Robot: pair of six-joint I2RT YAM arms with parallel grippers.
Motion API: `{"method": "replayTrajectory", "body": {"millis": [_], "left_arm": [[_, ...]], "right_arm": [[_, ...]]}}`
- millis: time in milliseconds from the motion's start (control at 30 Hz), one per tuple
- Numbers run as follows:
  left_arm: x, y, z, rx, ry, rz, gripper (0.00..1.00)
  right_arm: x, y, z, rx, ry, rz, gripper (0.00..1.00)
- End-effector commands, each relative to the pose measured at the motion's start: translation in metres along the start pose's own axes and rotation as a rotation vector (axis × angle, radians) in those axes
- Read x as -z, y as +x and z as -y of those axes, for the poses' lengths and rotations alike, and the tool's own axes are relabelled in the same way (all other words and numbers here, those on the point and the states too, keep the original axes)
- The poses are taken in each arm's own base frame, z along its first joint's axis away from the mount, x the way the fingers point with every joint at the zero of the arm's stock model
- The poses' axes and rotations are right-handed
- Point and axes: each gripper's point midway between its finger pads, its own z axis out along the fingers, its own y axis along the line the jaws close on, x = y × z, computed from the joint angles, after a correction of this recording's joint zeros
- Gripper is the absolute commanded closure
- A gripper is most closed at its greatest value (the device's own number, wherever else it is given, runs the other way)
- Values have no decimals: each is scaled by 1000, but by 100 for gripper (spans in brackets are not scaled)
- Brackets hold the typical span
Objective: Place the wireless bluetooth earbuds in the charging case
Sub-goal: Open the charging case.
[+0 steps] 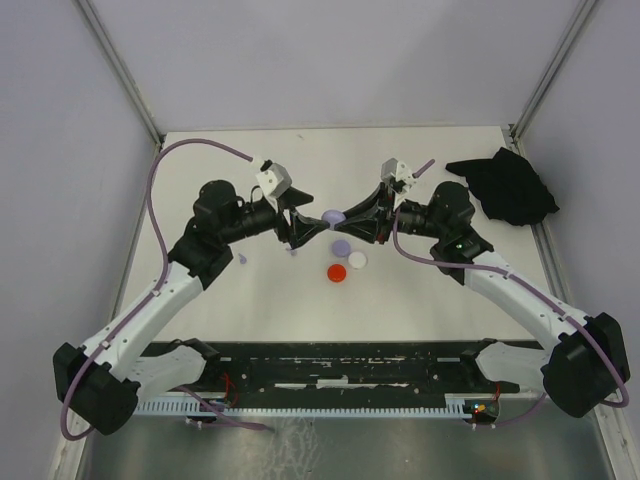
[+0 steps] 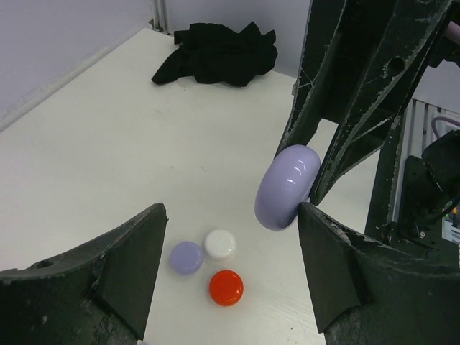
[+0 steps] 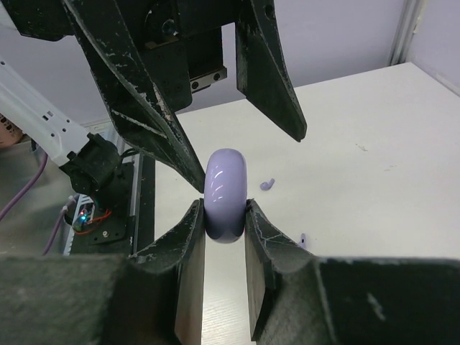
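**White bench boxed in by pale walls**

The bench (image 1: 260, 300) is a matt off-white sheet, evenly lit, with only soft shadows. A plain lilac-grey left wall (image 1: 60, 150), back wall (image 1: 340, 60) and right wall (image 1: 610, 100) close it in, joined at the far corners by metal posts (image 1: 120, 70). A crumpled black cloth (image 1: 505, 185) lies at the bench's far right corner. Along the near edge runs a scuffed black strip (image 1: 340, 365), then a slotted white rail (image 1: 330, 407) and a grey metal plate (image 1: 400, 450).
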Motion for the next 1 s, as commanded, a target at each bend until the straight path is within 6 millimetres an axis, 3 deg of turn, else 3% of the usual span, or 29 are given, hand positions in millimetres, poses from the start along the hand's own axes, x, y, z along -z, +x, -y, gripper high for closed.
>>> {"method": "replayTrajectory", "body": {"millis": [0,467,700,833,967], "left_arm": [[2,-35,-23,74,-66,84,21],[1,-27,-43,210,-100,38,20],[6,-21,-48,235,-145,16,18],[22,3,-72,295,-347,-56,17],[48,52,-95,389,-582,-227,17]], "right_arm": [[2,-11,-20,67,-99,29,97],[2,-5,-21,60,-115,5,97],[1,2,-6,57,-35,-12,97],[6,21,11,56,61,-65,97],[11,39,19,51,114,-101,97]]}}
